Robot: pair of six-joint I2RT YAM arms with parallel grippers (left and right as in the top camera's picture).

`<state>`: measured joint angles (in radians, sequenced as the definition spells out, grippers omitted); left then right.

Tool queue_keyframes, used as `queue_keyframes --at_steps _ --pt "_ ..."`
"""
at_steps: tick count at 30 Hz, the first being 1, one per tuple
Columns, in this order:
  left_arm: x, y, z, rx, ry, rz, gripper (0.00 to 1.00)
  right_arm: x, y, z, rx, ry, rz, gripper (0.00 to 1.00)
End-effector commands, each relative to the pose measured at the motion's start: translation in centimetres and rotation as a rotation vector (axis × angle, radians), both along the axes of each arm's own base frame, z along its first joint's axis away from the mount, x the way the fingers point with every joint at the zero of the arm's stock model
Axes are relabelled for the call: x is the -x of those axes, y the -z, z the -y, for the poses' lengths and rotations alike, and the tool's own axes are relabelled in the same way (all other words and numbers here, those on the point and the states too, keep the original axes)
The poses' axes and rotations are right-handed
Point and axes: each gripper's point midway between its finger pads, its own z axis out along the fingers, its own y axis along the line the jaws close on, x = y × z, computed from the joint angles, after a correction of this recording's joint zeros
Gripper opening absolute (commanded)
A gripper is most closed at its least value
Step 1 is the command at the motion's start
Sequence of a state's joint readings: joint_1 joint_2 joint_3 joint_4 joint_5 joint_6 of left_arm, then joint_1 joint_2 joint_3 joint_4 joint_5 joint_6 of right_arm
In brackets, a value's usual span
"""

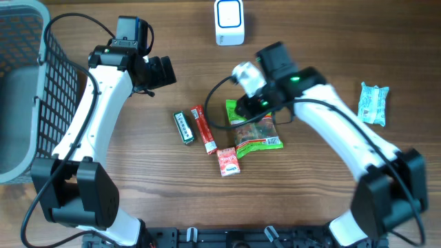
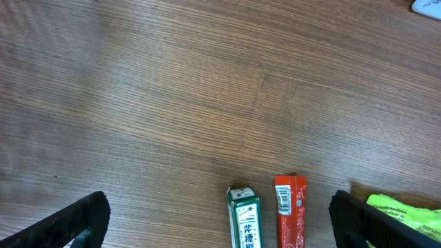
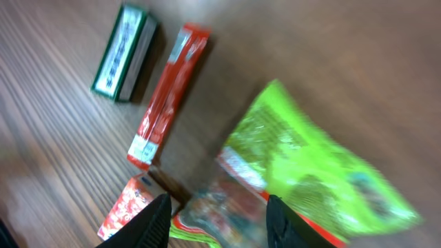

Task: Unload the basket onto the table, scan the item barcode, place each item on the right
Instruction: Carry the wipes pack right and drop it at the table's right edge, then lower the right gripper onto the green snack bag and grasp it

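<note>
Right gripper point(image 3: 219, 207) poised over green snack packet point(image 3: 303, 158)
Light, crinkly, slippery film: pinch an edge seam. Jaws part-spread, grip unclear; left gripper point(image 2: 217, 215) gapes empty.

— Which colours are seen on the table point(image 1: 324, 27)?
— A brown wood grain is shown all across it. The pouch point(image 1: 256, 132) is printed in bright green, with a red band and a white patch.
— And beside it?
— A dark green box point(image 1: 183, 127) with a white label is seen, then a red stick pack point(image 1: 203, 129) and a red-and-white packet point(image 1: 229, 162). The scanner point(image 1: 229, 22) is coloured white, the far wrapper point(image 1: 373, 103) pale blue-green, and the basket point(image 1: 65, 89) grey with a dark grid.
</note>
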<state>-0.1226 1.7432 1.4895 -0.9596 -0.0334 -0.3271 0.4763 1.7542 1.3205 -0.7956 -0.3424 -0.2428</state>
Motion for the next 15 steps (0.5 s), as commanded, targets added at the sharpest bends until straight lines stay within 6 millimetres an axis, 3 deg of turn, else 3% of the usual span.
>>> queue_keyframes --at_steps 1,4,6,10,12,15 --pt "0.0 0.4 -0.3 -0.015 -0.001 -0.007 1.00 0.6 5.4 0.4 0.114 -0.020 -0.084 0.37" --pt "0.0 0.4 -0.3 -0.015 -0.001 -0.007 1.00 -0.5 9.0 3.4 0.289 0.135 -0.112 0.32" --pt "0.0 0.4 -0.3 -0.015 -0.001 -0.006 1.00 -0.7 10.1 5.3 0.365 0.243 -0.135 0.29" --pt "0.0 0.4 -0.3 -0.015 -0.001 -0.007 1.00 -1.0 10.4 10.5 0.500 0.487 -0.175 0.25" --pt "0.0 0.4 -0.3 -0.015 -0.001 -0.006 1.00 -0.1 10.3 12.8 0.535 0.608 -0.249 0.26" --pt "0.0 0.4 -0.3 -0.015 -0.001 -0.007 1.00 2.4 10.0 14.6 0.532 0.711 -0.420 0.41"
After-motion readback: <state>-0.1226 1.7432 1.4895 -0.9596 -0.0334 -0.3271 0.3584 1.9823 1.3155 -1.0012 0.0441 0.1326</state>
